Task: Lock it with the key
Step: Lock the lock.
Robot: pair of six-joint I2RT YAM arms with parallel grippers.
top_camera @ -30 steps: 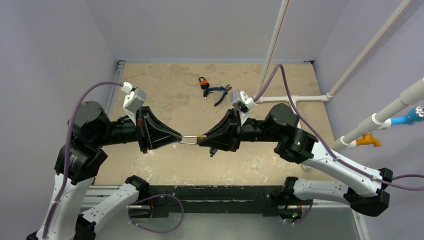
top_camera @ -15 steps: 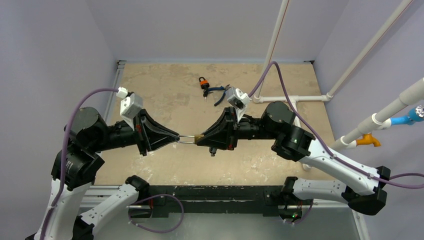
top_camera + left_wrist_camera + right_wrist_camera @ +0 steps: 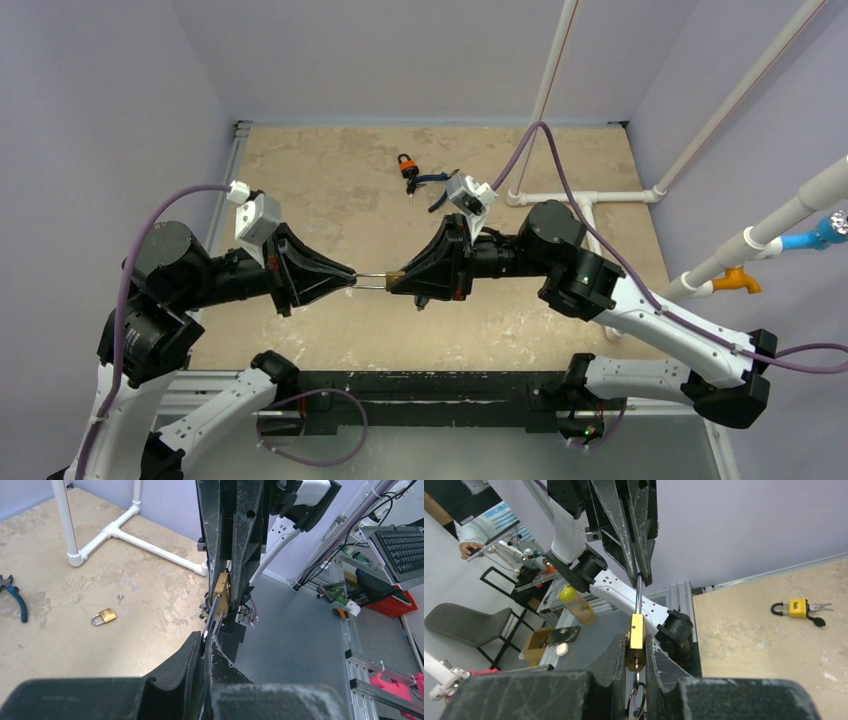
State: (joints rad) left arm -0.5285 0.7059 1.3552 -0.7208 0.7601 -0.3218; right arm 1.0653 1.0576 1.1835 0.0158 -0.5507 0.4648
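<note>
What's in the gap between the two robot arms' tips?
A brass padlock: the right end effector pinches its body, the left end effector its silver shackle. The top external view shows it.

The padlock [image 3: 636, 632] is brass-gold, its shackle [image 3: 639, 594] silver; left end effector [image 3: 354, 281] and right end effector [image 3: 393, 280] are black; tabletop [image 3: 330, 180] mottled beige.

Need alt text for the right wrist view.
The right gripper clamps a brass padlock, its long shackle pinched above by the left gripper. A key ring hangs below; a second padlock lies on the table.
</note>
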